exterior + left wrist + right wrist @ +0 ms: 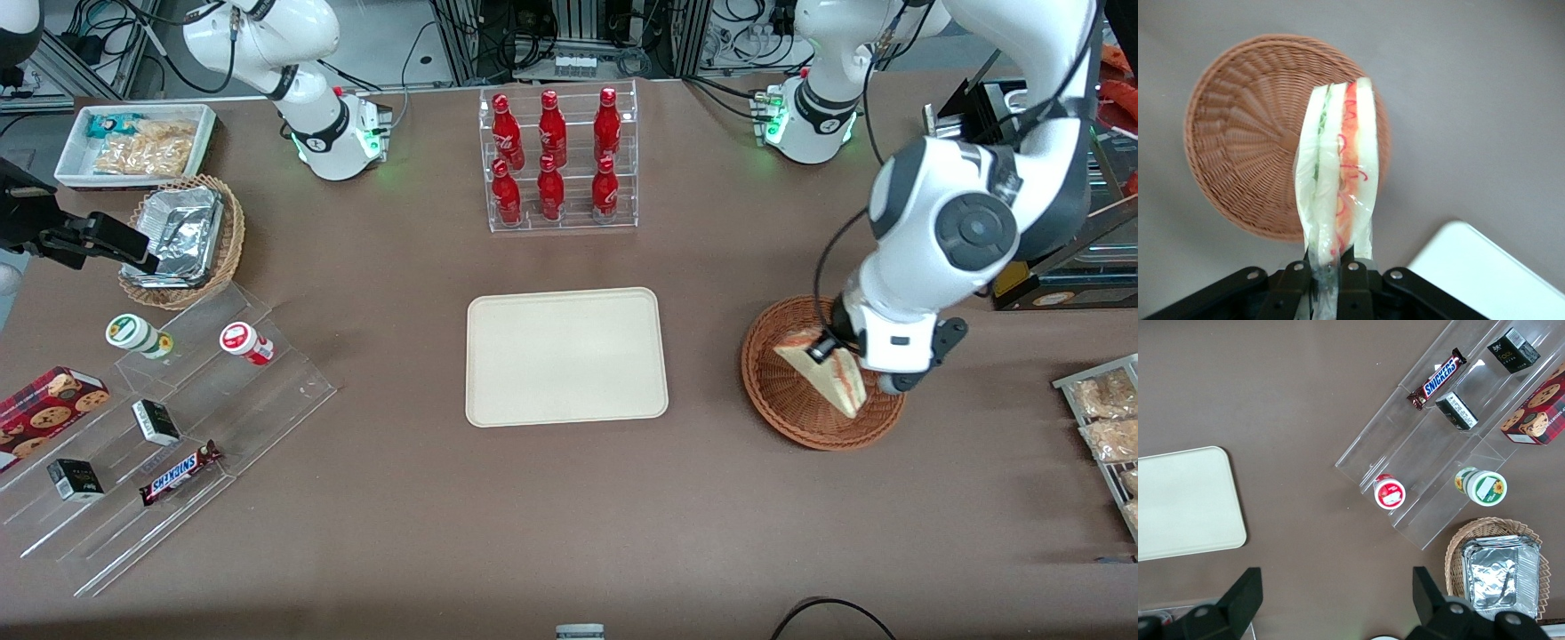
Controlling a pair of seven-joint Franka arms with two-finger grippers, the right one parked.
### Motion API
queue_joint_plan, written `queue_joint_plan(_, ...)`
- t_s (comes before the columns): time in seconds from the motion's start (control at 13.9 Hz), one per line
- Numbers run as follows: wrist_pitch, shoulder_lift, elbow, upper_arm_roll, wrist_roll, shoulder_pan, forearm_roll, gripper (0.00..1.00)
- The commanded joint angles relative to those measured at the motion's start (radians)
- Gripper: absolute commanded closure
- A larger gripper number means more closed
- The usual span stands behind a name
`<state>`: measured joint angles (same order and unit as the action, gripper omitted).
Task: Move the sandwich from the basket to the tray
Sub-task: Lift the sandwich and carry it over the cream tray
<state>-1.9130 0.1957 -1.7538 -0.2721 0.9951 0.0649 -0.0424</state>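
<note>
- The pincer [1328, 270] is clamping one end of the sandwich [1338, 173], so the wedge is hanging above the basket [1238, 140], lifted clear of the weave as far as I can tell.
- In the front view the sandwich [827, 366] is showing over the basket [782, 391], toward the working arm's end of the desk [569, 516].
- Looks like the carry step is just starting.
- Next it's needing a sideways move to the tray [566, 356], which is sitting mid-desk with nothing on it, then lowering and letting go.
</note>
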Motion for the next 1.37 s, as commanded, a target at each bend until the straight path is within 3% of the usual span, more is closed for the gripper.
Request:
queue_joint_plan(0.0, 0.040, 0.031, 0.065, 0.004, 0.023, 0.155, -0.011, 0.95)
queue_joint_plan(0.29, 0.011, 0.189, 0.159, -0.016, 0.023, 0.349, -0.010, 0.95)
queue_joint_plan(0.65, -0.046, 0.375, 0.315, -0.015, 0.068, 0.484, -0.016, 0.95)
queue_joint_plan(1.01, -0.184, 0.487, 0.344, -0.012, 0.085, 0.546, -0.059, 0.94)
queue_joint_plan(1.3, -0.185, 0.531, 0.341, -0.013, 0.088, 0.562, -0.155, 0.93)
